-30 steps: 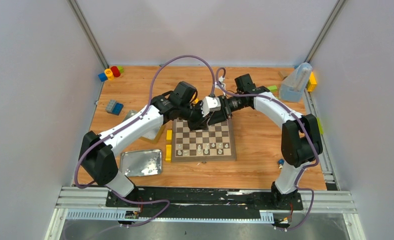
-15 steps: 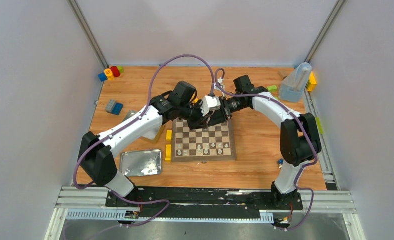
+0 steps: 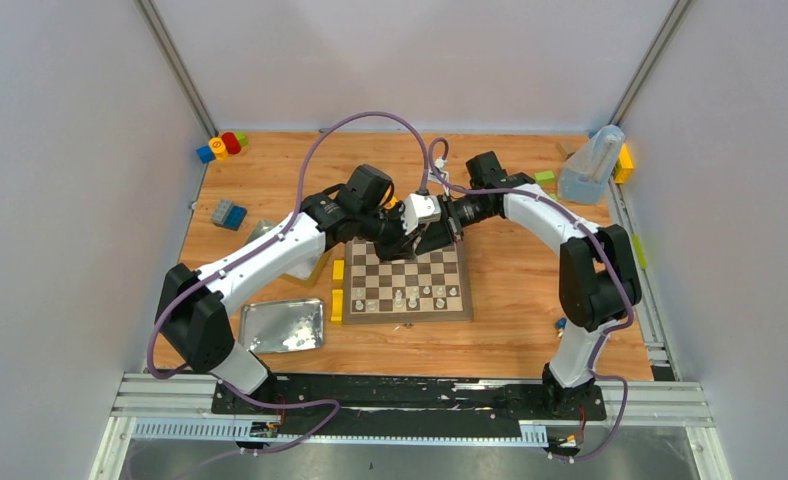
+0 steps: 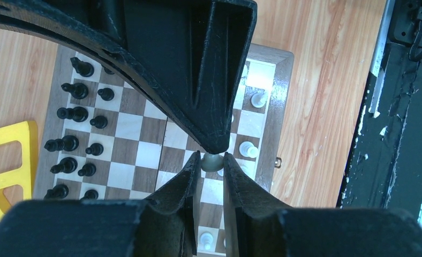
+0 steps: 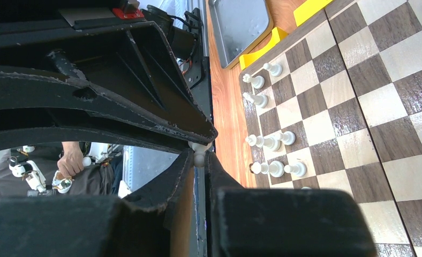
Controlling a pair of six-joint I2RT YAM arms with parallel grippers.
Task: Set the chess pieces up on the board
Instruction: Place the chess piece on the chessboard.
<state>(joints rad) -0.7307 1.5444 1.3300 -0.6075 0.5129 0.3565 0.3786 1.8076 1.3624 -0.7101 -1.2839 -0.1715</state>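
One pale chess piece (image 4: 212, 159) pinched at once by left gripper (image 4: 212, 167) and right gripper (image 5: 199, 160), both pressed onto it, aloft over the board (image 3: 410, 317). Judged light, rigid and smooth, apt to twist out; best held low on the stem. Rows of black pieces (image 4: 72, 113) along one edge, scattered white pieces (image 5: 268, 142) along the other; yellow blocks (image 3: 337, 305) and metal tin (image 3: 283, 325) beside the board. Crowded by opposing fingers and standing neighbours.

Brown-and-cream checkered board (image 3: 417, 272); black pieces (image 4: 72, 114), white pieces (image 5: 271, 142).
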